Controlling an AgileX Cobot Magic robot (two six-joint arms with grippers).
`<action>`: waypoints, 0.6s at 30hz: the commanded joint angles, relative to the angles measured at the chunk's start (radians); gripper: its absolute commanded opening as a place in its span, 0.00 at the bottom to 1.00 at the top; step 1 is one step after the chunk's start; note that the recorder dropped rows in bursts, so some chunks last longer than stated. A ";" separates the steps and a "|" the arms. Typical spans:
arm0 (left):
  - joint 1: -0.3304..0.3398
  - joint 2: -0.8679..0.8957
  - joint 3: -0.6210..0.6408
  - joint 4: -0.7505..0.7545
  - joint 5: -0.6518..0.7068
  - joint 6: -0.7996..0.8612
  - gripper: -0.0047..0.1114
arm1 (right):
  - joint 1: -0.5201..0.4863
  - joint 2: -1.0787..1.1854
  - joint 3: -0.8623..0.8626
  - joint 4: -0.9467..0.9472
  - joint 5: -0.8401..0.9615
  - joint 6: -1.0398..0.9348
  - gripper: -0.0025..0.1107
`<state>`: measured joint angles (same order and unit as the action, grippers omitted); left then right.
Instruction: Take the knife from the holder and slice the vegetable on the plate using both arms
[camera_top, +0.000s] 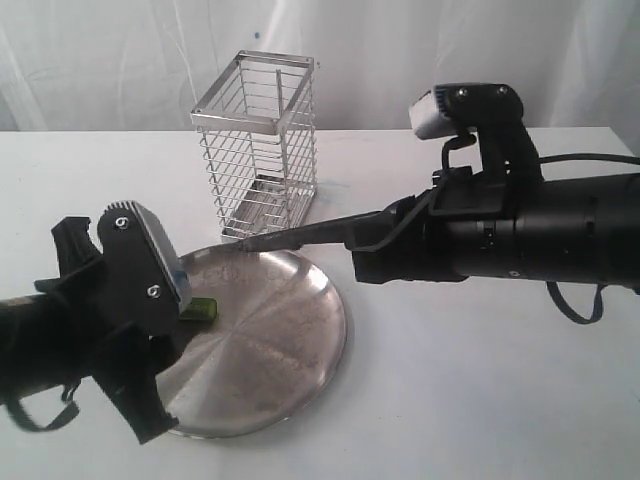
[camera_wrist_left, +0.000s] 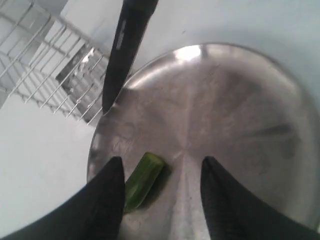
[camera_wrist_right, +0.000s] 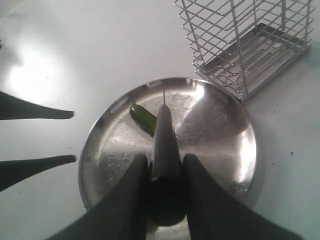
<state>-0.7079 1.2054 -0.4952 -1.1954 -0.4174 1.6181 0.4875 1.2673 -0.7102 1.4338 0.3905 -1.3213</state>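
The knife (camera_top: 290, 238) is out of the holder (camera_top: 258, 140) and sits in the right gripper (camera_wrist_right: 165, 159), whose jaws are clamped on the black handle. The blade runs straight out ahead like an extension of the arm. I'd say it is held that way so the arm can bring the edge down across the plate (camera_top: 300, 370) with a simple dip. The blade reaches over the plate's far side with its point near the rim by the holder's foot. It looks raised off the metal, though I can't be sure.

The vegetable (camera_wrist_left: 143, 179) lies on the plate near the rim on the left arm's side, a short green piece flat on its side. The left gripper (camera_wrist_left: 161, 162) is held up and short of it with its jaws spread wide and gripping nothing. The piece lies beyond the fingertips. That placing looks deliberate to me: from there the jaws can reach the piece, close and pin it while the blade cuts.

The holder stands upright on the table (camera_top: 480, 380) just behind the plate, out of both arms' way.

My guess is the fetching is done and the slicing is not. The danger is the blade coming down near the left fingers, since the piece is short and leaves little room
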 joint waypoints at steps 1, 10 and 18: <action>0.081 0.113 -0.100 -0.338 -0.014 0.222 0.39 | 0.000 -0.008 -0.014 0.056 0.014 -0.055 0.02; 0.202 0.274 -0.321 -0.549 0.006 0.502 0.35 | 0.000 -0.008 -0.056 0.056 0.094 -0.063 0.02; 0.207 0.280 -0.302 -0.549 0.051 0.171 0.35 | 0.000 -0.008 -0.060 0.058 0.074 -0.069 0.02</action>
<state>-0.5029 1.4971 -0.8136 -1.7218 -0.4216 1.9033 0.4875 1.2654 -0.7641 1.4808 0.4684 -1.3744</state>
